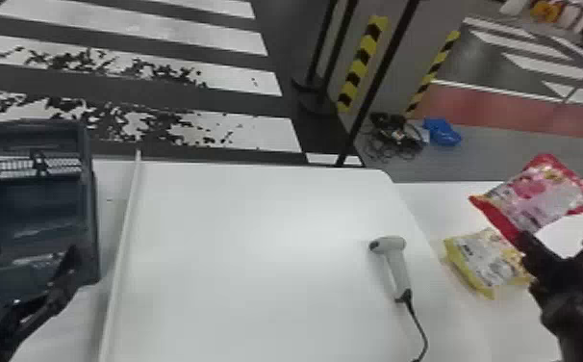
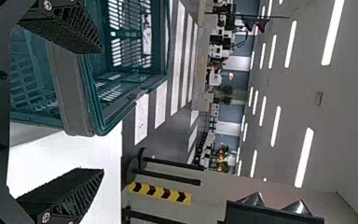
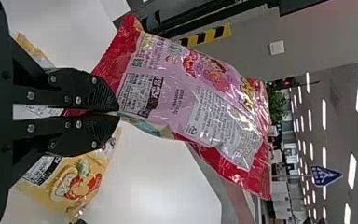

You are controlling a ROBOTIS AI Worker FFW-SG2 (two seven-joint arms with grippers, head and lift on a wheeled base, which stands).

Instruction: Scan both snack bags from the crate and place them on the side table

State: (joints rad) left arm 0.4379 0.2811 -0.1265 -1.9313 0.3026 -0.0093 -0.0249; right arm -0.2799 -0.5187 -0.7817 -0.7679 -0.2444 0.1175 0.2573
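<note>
Fingers of my right gripper point(image 1: 526, 244) drawn together, pinching one edge of the red-and-pink snack bag point(image 1: 543, 195). Bag extends outward beyond the fingertips, tilted, held over the side bench point(image 1: 509, 329). Right wrist view: both black fingers meet on the red edge; pink back with its printed panel faces the camera.

Second item, yellow snack bag point(image 1: 485, 260): lying on the side bench, nearer me than the red-and-pink one and partly below my right gripper in the head view. Whether the two bags touch, I cannot tell.

Left gripper point(image 1: 27, 260): fingers spread wide, nothing held. Position: at the near part of the blue-green crate point(image 1: 89, 197) in the head view. Left wrist view shows a crate corner beyond the gap, one finger overlapping the rim in that view; contact not determinable.

Crate sits at my left on a white bench point(image 1: 59, 327), beside a raised pale strip point(image 1: 123, 231).

Grey handheld scanner point(image 1: 398, 269): resting on the middle bench point(image 1: 242, 289), near its right edge, dark cable point(image 1: 420, 325) running toward me.

Background: floor with broad white stripes point(image 1: 141, 36); yellow-and-black tape point(image 1: 362, 60) on a grey surface.
</note>
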